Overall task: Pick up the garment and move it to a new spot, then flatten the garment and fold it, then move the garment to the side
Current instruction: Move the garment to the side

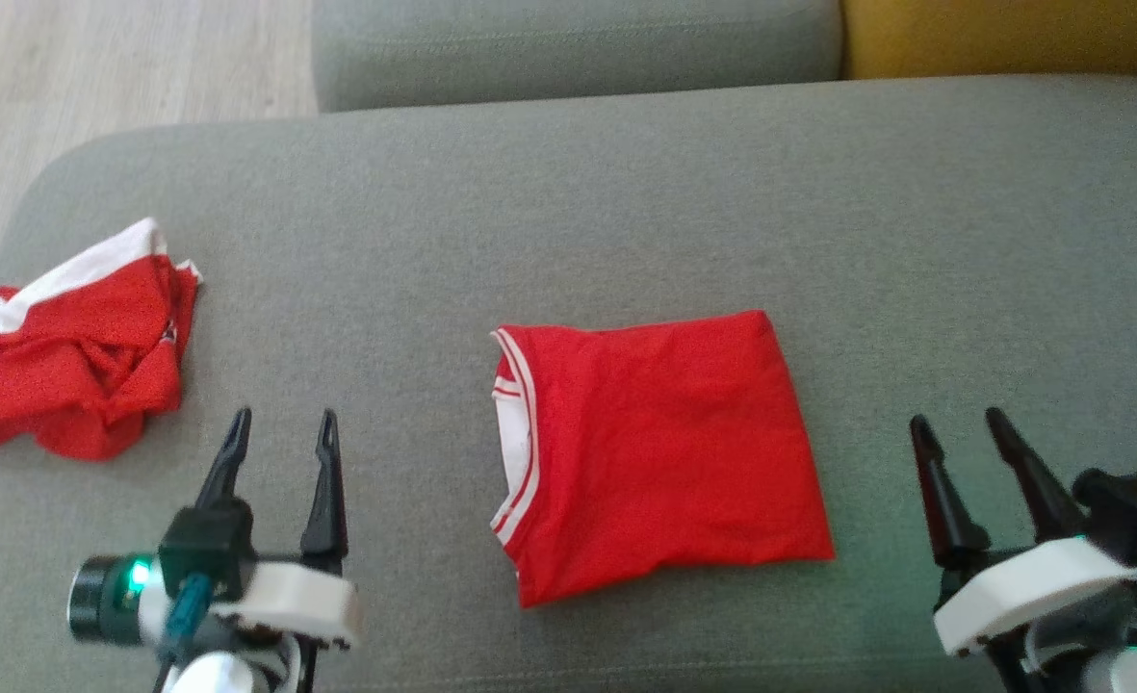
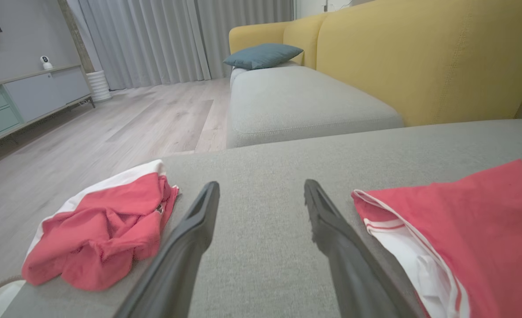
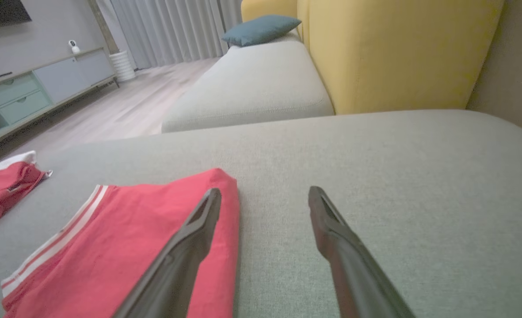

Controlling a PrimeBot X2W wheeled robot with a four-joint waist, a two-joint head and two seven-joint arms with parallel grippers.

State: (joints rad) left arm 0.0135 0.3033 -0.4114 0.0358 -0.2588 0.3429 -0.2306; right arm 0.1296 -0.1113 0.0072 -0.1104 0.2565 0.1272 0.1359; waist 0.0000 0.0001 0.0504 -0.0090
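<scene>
Mid-seat, nearer the front edge of the grey sofa seat (image 1: 626, 192), I've got the folded red garment (image 1: 659, 452) lying flat, with its white-striped trim turned toward the seat's left edge. At that left edge, by the rounded far corner, sits a crumpled red garment (image 1: 67, 366) with a white band.

Left gripper (image 1: 284, 416) hovers between the two, jaws spread wide and empty. Right gripper (image 1: 956, 420) is off the folded piece's right side, also released and holding nothing.

From the head I get the seat top from above. The left wrist view opens up the room: yellow sofa back (image 2: 420, 57), teal pillow (image 2: 263, 55), grey curtains (image 2: 177, 39), and a low cabinet (image 2: 26, 97) with a small white camera (image 2: 45, 62) on top, across pale wood floor (image 2: 123, 128).

In the right wrist view one finger overlaps the folded garment's right edge; I can't tell if it's touching or above. A small mark on the crumpled piece is too blurred to read.
</scene>
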